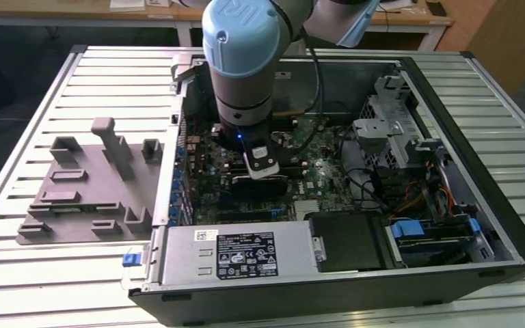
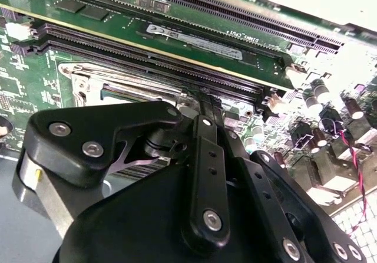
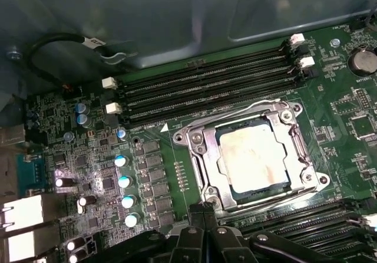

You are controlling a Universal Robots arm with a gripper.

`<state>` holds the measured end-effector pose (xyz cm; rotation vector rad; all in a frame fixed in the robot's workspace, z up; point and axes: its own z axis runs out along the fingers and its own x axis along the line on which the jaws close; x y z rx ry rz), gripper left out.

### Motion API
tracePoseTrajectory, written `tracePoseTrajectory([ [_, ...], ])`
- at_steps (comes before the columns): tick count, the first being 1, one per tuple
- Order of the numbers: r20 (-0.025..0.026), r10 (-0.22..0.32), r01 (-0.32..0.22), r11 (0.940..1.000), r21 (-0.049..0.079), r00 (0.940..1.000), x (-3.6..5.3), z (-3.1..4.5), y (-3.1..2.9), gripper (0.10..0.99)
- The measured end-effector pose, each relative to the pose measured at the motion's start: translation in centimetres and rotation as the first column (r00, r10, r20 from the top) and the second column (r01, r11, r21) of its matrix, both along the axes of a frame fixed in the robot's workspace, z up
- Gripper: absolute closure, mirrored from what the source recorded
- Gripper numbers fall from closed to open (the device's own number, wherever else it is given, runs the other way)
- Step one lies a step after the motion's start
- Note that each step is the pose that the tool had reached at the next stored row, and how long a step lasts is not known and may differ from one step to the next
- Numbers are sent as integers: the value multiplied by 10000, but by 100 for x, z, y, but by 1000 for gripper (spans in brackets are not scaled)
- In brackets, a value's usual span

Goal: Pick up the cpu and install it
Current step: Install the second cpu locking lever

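Observation:
The cpu (image 3: 253,155), a square chip with a pale, smeared metal top, lies flat inside the motherboard socket, and the silver retention frame (image 3: 197,151) surrounds it. My gripper (image 3: 204,216) hangs just above the board, beside the socket's edge. Its two black fingers are pressed together with nothing between them, as the second wrist view also shows for the gripper (image 2: 207,101). In the exterior view the arm (image 1: 243,61) reaches down into the open computer case (image 1: 481,171) over the middle of the motherboard (image 1: 313,171).
A grey plastic fixture block (image 1: 89,184) stands on the slatted table at the exterior view's left. Black memory slots (image 3: 206,89) run along one side of the socket, with capacitors (image 3: 126,183) nearby. A power supply (image 1: 235,253), drive cage (image 1: 390,130) and cables crowd the case.

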<state>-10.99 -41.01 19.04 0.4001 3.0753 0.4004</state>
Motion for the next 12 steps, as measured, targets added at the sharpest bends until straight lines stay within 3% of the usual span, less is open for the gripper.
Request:
tracePoseTrajectory([
  [4, 3, 0, 0, 10000, 6, 10000, 0, 52, 1, 976],
  [12, 0, 0, 0, 10000, 0, 10000, 0, 307, 0, 976],
])
